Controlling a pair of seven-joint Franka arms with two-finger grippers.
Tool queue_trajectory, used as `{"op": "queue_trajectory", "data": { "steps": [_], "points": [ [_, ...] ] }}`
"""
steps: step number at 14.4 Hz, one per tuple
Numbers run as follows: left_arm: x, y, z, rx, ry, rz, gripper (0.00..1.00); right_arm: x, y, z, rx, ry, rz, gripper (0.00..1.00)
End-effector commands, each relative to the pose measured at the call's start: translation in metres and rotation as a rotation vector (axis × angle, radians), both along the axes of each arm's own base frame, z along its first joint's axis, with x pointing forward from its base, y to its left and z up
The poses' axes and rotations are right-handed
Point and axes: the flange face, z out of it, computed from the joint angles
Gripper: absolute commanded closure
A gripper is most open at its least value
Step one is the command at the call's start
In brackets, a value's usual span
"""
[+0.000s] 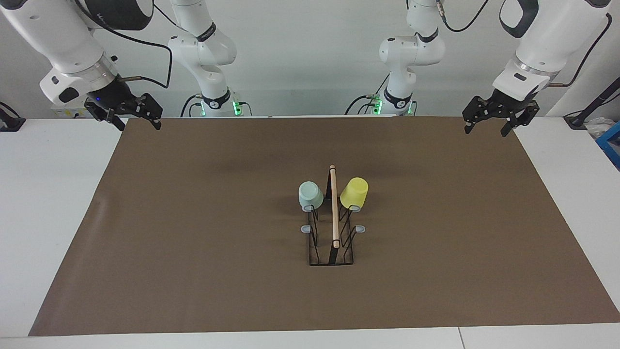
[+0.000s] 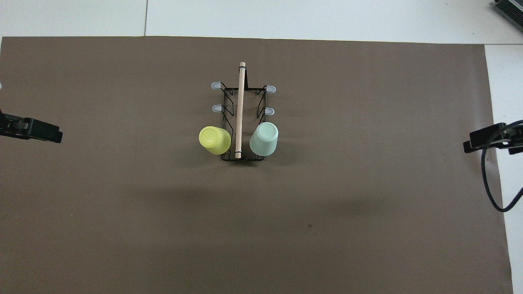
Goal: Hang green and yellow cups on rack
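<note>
The black wire rack [image 1: 334,213] with its wooden rod handle stands in the middle of the brown mat; it also shows in the overhead view [image 2: 240,102]. The mint green cup [image 1: 310,195] [image 2: 264,139] sits upside down on the prong nearest the robots on the right arm's side. The yellow cup [image 1: 354,192] [image 2: 214,140] sits upside down on the matching prong on the left arm's side. My left gripper [image 1: 487,129] [image 2: 51,134] hangs open and empty over the mat's edge at its own end. My right gripper [image 1: 139,126] [image 2: 474,143] hangs open and empty at the other end.
The brown mat [image 1: 193,252] covers most of the white table [image 1: 48,194]. Several grey-tipped prongs [image 2: 269,111] on the rack, farther from the robots than the cups, carry nothing. A black cable [image 2: 490,192] hangs by the right gripper.
</note>
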Motion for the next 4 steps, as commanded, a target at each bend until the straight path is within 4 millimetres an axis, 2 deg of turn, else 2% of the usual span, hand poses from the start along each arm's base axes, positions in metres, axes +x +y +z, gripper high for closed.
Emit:
{"op": "queue_trajectory", "data": {
  "steps": [1,4],
  "points": [
    [-0.0042,-0.0053,0.0065,-0.005,-0.001,-0.012,0.00,0.0003,0.0013,-0.0014,-0.018,-0.013,-0.014,0.00],
    [-0.0049,-0.0044,0.0076,-0.005,-0.004,-0.010,0.00,0.0004,0.0014,-0.0020,-0.016,-0.013,-0.014,0.00]
  ]
}}
